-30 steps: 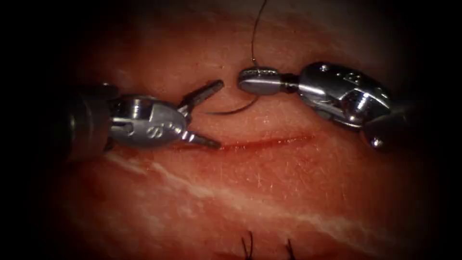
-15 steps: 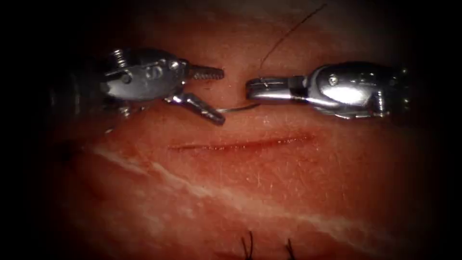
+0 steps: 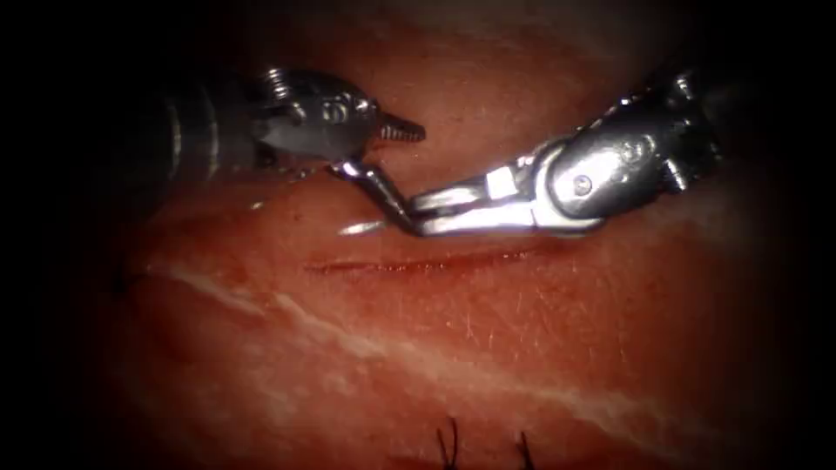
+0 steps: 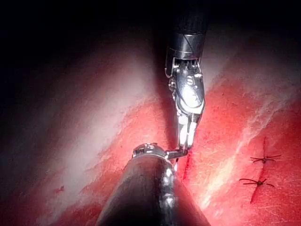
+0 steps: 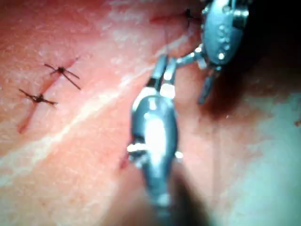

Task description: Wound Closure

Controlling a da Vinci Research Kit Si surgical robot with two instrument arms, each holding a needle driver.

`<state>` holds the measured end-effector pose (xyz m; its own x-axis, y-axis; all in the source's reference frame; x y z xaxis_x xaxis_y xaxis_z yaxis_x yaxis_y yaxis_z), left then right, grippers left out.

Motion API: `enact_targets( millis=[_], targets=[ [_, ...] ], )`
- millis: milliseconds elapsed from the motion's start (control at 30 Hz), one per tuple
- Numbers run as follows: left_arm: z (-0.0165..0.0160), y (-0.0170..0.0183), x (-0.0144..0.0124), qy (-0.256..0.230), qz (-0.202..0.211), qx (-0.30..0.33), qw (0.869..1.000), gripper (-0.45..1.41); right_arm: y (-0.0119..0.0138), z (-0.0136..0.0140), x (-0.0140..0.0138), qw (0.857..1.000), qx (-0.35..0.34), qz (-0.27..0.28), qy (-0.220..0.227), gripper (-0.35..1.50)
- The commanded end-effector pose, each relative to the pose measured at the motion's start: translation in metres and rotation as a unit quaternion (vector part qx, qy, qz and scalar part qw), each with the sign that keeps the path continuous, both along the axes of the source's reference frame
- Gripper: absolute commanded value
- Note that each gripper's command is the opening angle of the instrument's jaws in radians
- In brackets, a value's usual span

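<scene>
Endoscope, tools: two. The left tool [image 3: 413,176] holds nothing, jaws spread wide, the lower one touching the tip of the right tool [image 3: 416,218].
Endoscope, right tool's grip: cannot be told.
Endoscope, needle: one bright sliver [image 3: 361,228] just left of the meeting tips, over the tissue [image 3: 488,348] above the cut [image 3: 435,261]. Whether it is in the tissue cannot be told.
Endoscope, cut: one, lined with red fluid.
Endoscope, thread ends: two dark tufts [image 3: 448,439] at the lower edge.
Left wrist view: two whole knotted stitches [image 4: 265,159], well apart from the tools, which meet tip to tip.
Right wrist view: the same two stitches, and the left tool's jaws forked apart.
</scene>
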<state>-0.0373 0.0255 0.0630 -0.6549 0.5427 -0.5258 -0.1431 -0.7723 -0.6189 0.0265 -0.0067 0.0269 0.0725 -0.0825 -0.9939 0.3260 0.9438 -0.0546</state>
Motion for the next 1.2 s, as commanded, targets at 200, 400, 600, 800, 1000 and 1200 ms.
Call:
enact_targets(
  millis=[200,400,600,800,1000,1200],
  targets=[
    [0.0015,-0.0021,-0.001,0.015,0.043,0.025,0.999,0.56,-0.0008,0.0005,0.0002,0.999,-0.036,-0.004,-0.004,-0.35],
    [0.0018,-0.0029,-0.0009,0.017,0.06,0.042,0.997,0.44,-0.001,0.0004,0.0003,0.999,-0.048,-0.01,-0.004,-0.35],
    [0.0018,-0.0025,-0.001,0.012,0.063,0.047,0.997,0.27,-0.0017,0.0005,0.0005,0.998,-0.063,-0.019,-0.005,-0.35],
    [0.0021,-0.0022,-0.0012,0.01,0.065,0.05,0.997,0.02,-0.0023,0.0006,0.0006,0.997,-0.071,-0.026,-0.006,-0.35],
    [0.0021,-0.0027,-0.0011,0.003,0.071,0.06,0.996,-0.45,-0.0024,0.0006,0.0007,0.997,-0.072,-0.028,-0.008,-0.35],
    [0.0021,-0.003,-0.001,0.001,0.077,0.073,0.994,-0.45,-0.0026,0.0004,0.0007,0.997,-0.078,-0.017,-0.023,-0.18]
  ],
)
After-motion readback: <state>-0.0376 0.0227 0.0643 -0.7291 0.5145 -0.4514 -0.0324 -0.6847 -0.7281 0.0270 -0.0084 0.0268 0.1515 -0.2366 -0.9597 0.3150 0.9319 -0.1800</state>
